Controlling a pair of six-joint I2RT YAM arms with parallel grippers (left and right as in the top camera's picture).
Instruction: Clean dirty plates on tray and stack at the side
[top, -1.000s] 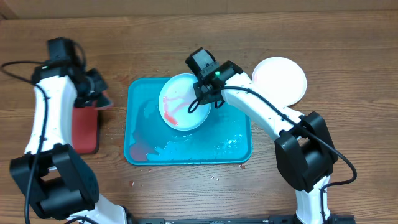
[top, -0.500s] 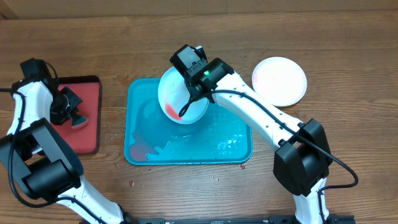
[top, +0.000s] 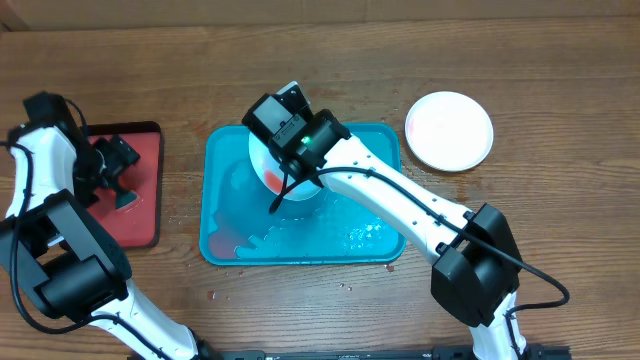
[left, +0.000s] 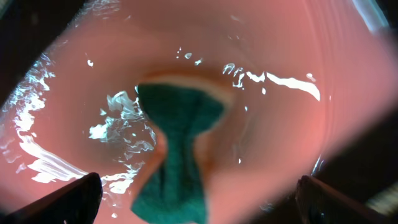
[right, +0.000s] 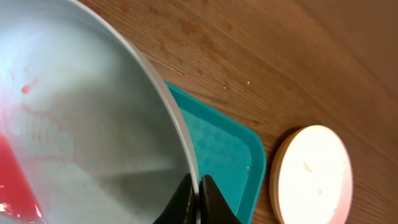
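Observation:
My right gripper (right: 199, 194) is shut on the rim of a pale plate (right: 93, 124) with red smears, holding it steeply tilted over the turquoise tray (right: 224, 149). From overhead, the right gripper (top: 298, 160) and its wrist cover most of that plate (top: 272, 178) above the tray (top: 370, 225). A white plate (top: 450, 130) lies on the wood to the right of the tray, also visible in the right wrist view (right: 314, 174). My left gripper (left: 199, 205) stands open over a pinched green sponge (left: 180, 155) lying on wet red plastic. Overhead, the left gripper (top: 112, 172) hangs at the far left.
A smaller dark-rimmed red tray (top: 140, 215) lies left of the turquoise one, under the left gripper. Water and pale red streaks pool in the turquoise tray's lower part. Small crumbs dot the wood near the front edge (top: 345, 288).
The left gripper has opened and let the sponge go onto the red tray. The right arm has carried the plate leftwards over the turquoise tray and tilted it more steeply.

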